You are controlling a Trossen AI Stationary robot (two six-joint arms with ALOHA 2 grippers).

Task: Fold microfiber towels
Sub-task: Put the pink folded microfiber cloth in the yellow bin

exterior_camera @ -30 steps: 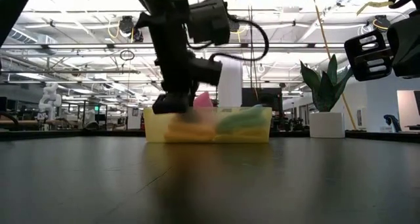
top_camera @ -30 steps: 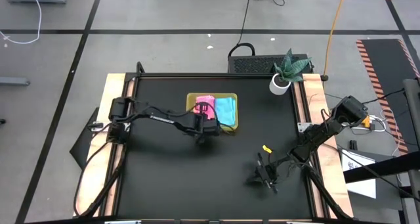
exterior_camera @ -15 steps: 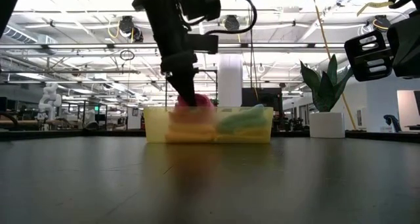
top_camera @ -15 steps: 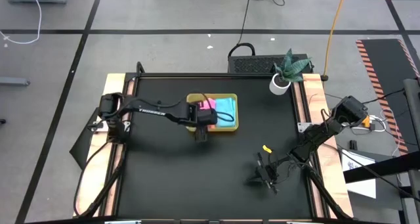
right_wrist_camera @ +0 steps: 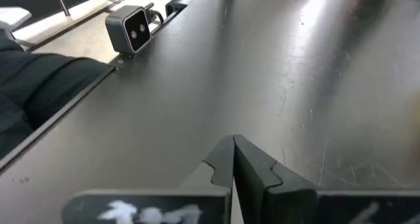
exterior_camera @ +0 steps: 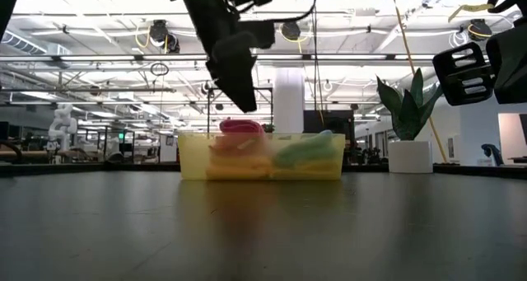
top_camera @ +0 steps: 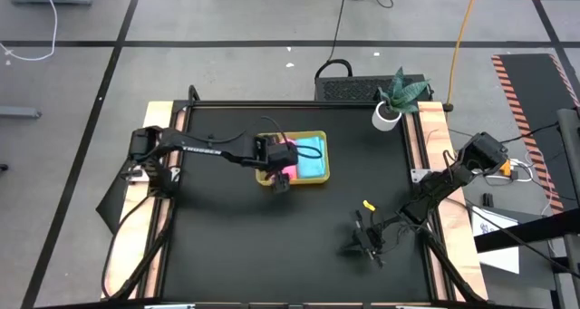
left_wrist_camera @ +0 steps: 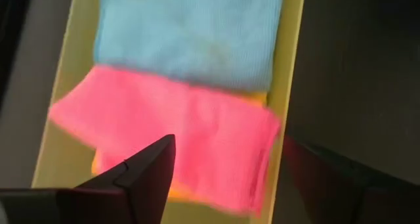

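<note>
A yellow-green tray [top_camera: 294, 132] stands on the black table, left of centre toward the far edge. In it lie a folded pink towel [left_wrist_camera: 197, 132] on the left and a sky blue towel [left_wrist_camera: 190, 33] on the right. An orange-yellow edge [left_wrist_camera: 260, 98] shows under the pink one. My left gripper [left_wrist_camera: 223, 178] hangs open above the pink towel [exterior_camera: 240, 127], clear of it, pointing steeply down [exterior_camera: 235, 63]. My right gripper [top_camera: 367, 246] rests shut near the table's near right, with nothing between its fingers [right_wrist_camera: 233, 158].
A potted plant [top_camera: 394, 101] stands at the far right corner. A small yellow object [top_camera: 368, 205] is attached to my right arm near its gripper. Wooden strips [top_camera: 159, 119] border the black top. A small camera [right_wrist_camera: 134, 27] sits at the table's edge.
My left gripper has let go of the pink towel, risen from tray height to well above the tray and rolled at the wrist. The pink towel, which still sticks up above the tray wall, now lies on the stack in the tray's left half.
</note>
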